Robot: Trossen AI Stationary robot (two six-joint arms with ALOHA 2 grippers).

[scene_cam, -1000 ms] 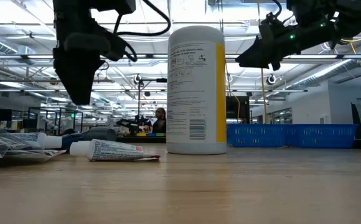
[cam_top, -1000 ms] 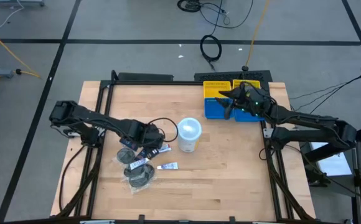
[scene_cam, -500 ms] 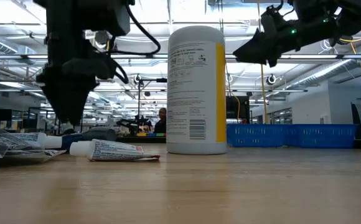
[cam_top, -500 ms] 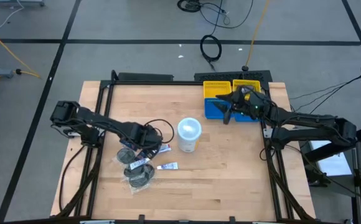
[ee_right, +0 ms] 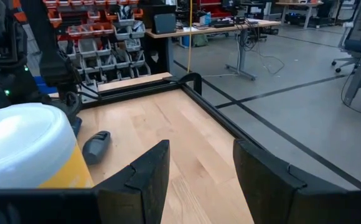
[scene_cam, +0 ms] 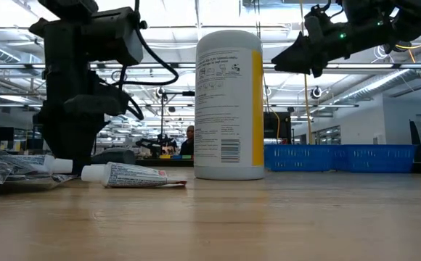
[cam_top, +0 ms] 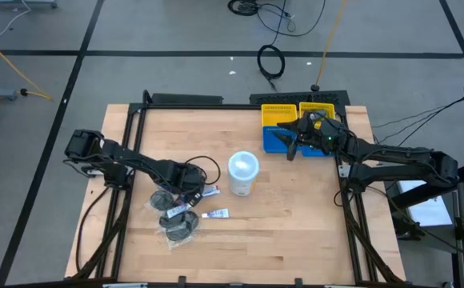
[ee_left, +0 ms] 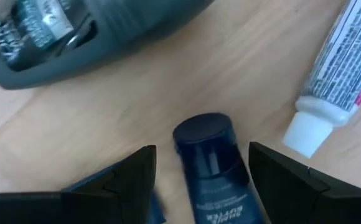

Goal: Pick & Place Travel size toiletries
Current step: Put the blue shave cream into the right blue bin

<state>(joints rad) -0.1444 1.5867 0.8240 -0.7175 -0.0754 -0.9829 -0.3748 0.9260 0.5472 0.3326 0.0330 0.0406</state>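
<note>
Change: left gripper (ee_left: 199,180) has come down from above onto the pile at lower left.
Claw: wide, straddling a dark bottle (ee_left: 210,163).
Meaning: grasp probably next.
Right gripper (cam_top: 292,146): partly open, empty, over the bins (cam_top: 276,141).

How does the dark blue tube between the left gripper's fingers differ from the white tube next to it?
The dark blue tube has a dark cap, and the left gripper straddles it, open. The white tube has a white cap, bears coloured print, and lies outside the fingers. Both lie flat on the wooden table.

Bare wooden table (cam_top: 296,208) lies open right and near; the tall white cylindrical tub (cam_top: 242,173) blocks the middle.
</note>
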